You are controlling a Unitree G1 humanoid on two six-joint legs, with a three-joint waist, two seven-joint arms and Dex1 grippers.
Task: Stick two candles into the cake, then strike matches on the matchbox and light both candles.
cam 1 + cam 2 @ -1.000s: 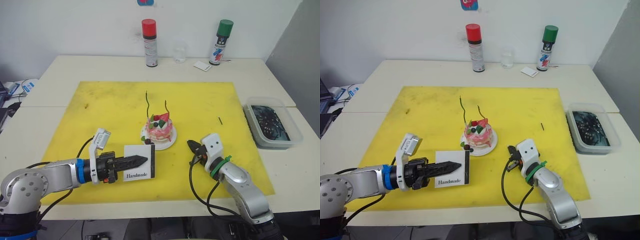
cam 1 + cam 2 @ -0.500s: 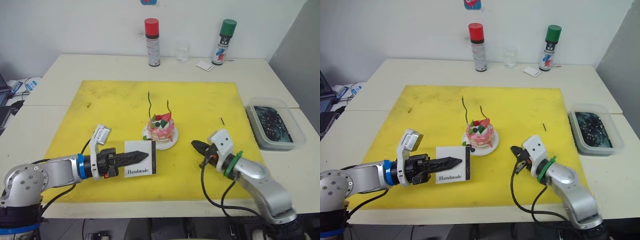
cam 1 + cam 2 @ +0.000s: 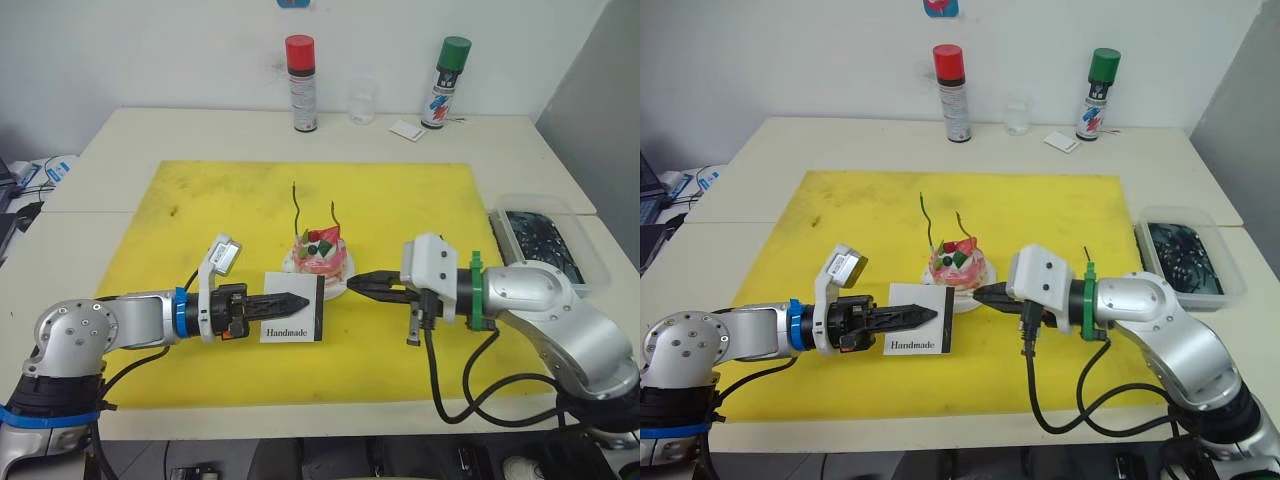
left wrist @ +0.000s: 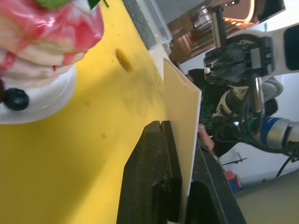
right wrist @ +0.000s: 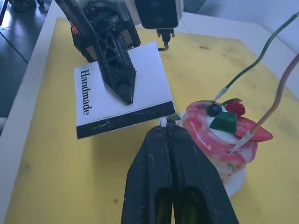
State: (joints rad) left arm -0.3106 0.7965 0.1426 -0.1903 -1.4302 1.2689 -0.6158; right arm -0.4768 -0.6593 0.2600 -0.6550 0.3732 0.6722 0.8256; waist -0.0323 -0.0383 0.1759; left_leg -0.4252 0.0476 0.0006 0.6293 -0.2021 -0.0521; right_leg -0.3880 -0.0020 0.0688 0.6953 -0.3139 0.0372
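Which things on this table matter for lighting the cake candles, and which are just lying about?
In use:
- cake
- green candle
- yellowish candle
- matchbox, held by left gripper
- match tip in right gripper
- spare match

Lying about:
- red-capped spray can
- green-capped spray can
- glass
- plastic tub
- small white card

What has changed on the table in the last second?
The right gripper swung in from the mat's right part to the matchbox's black strip, fingers shut on a match. The left gripper brought the matchbox nearer the cake, keeping hold. Cake and candles stayed put.
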